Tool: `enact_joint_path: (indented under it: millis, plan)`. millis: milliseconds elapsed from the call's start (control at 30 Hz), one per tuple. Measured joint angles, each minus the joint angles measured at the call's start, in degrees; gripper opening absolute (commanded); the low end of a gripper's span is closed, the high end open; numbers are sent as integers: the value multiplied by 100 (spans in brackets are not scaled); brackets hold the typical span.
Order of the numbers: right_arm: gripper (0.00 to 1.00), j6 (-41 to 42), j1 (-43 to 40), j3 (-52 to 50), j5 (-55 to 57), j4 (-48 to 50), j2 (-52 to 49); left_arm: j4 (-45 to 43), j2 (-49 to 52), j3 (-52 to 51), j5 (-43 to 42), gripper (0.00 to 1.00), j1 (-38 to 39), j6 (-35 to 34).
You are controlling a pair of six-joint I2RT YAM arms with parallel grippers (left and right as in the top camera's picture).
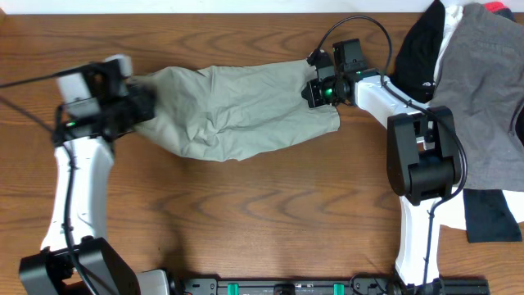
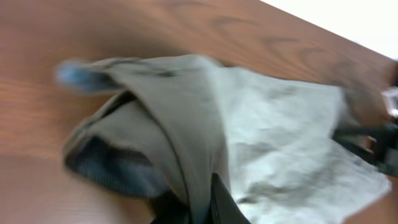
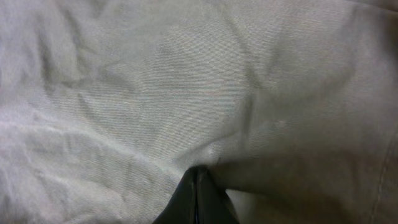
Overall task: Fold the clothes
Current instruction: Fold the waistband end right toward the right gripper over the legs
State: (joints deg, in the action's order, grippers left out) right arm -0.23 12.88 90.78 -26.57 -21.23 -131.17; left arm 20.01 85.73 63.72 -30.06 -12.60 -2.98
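The light khaki-green shorts (image 1: 237, 111) lie crumpled and stretched sideways across the far middle of the table. My left gripper (image 1: 143, 105) is shut on their left end. In the blurred left wrist view a fold of the shorts (image 2: 273, 137) runs between the left gripper's fingers (image 2: 202, 205), and a dark inner lining shows at the lower left. My right gripper (image 1: 313, 90) is shut on the right end. In the right wrist view the right gripper's fingers (image 3: 198, 183) are pinched together on the shorts (image 3: 186, 93), which fill the frame.
A pile of other garments lies at the right edge: a grey one (image 1: 483, 74), a black one (image 1: 422, 49), a white one (image 1: 449, 41) and another black piece (image 1: 491, 215). The wooden table (image 1: 262, 213) is bare in front of the shorts.
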Motion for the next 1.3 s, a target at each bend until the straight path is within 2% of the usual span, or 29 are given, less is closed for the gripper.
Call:
enact_joint_path:
  millis: [333,600,767,933,1233,1300]
  plan:
    - [1,68,0,2,-42,-46,0,-1482,223,-2,186,6,2159,-131]
    - [1,131,2,17,-63,-94,0,-2498,1587,-2,369,6,3331,-170]
    - [1,223,0,17,-68,-98,0,-3362,2317,-11,407,6,3628,-494]
    - [1,260,0,20,-68,-98,0,-4013,2400,-22,461,6,3676,-992]
    - [1,282,0,17,-70,-94,0,-4474,2400,-15,490,6,3869,-1652]
    - [1,297,0,17,-70,-94,0,-4476,2400,-15,496,11,3954,-1687]
